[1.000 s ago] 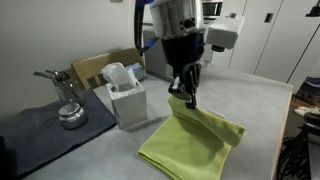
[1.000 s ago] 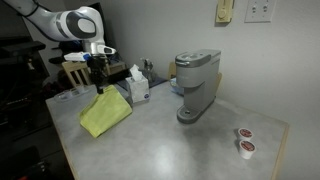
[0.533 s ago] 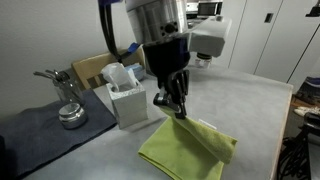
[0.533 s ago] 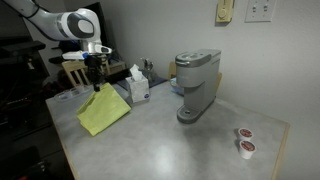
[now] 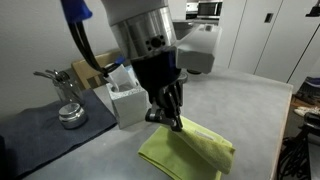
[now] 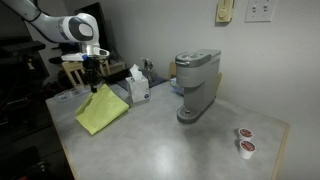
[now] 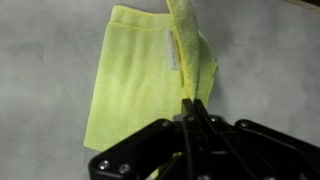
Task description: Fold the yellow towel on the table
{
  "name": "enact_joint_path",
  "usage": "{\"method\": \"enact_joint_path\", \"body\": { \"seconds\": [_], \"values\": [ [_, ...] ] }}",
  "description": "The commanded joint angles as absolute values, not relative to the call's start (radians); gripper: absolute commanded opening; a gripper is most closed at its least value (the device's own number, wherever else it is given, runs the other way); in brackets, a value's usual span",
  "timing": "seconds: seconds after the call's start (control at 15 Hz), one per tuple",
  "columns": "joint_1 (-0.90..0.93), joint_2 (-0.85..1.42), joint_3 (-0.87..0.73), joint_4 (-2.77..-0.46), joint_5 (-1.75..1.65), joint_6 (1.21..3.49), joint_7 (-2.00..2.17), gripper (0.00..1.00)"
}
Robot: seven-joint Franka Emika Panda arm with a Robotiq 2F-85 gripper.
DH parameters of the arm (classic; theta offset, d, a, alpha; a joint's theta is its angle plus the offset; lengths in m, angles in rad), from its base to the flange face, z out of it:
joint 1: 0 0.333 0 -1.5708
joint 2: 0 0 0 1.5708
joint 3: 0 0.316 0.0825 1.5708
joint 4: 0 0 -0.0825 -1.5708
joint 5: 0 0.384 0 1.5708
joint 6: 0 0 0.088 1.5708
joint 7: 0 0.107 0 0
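Note:
The yellow towel (image 5: 187,152) lies on the light grey table (image 5: 255,105), with one edge lifted and drawn over the rest of the cloth. It also shows in an exterior view (image 6: 103,110) and in the wrist view (image 7: 140,80). My gripper (image 5: 172,121) is shut on the towel's raised edge and holds it just above the flat part. In the wrist view the jaws (image 7: 192,105) pinch a narrow fold of the cloth. In an exterior view the gripper (image 6: 92,84) hangs over the towel's upper corner.
A white tissue box (image 5: 126,95) stands just beside the towel, also in an exterior view (image 6: 138,86). A dark grey mat (image 5: 40,135) with a metal pot (image 5: 70,113) lies behind. A coffee machine (image 6: 197,85) and two small cups (image 6: 244,140) stand further along the table.
My gripper has carried the towel's held edge across the cloth, toward the camera in one exterior view, and lower. The fold now lies further over the flat part.

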State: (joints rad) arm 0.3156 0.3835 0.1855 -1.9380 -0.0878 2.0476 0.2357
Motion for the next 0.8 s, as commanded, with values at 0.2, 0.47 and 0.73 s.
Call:
{"method": "enact_joint_path", "body": {
  "seconds": [0.2,0.47,0.73],
  "values": [
    [0.295,0.494,0.174,-1.905,-0.086,1.939,0.154,0.49],
    [0.247,0.49,0.142,-1.944,-0.071,1.931,0.116,0.77],
    [0.166,0.437,0.093,-1.999,-0.038,1.92,0.113,1.0]
  ]
}}
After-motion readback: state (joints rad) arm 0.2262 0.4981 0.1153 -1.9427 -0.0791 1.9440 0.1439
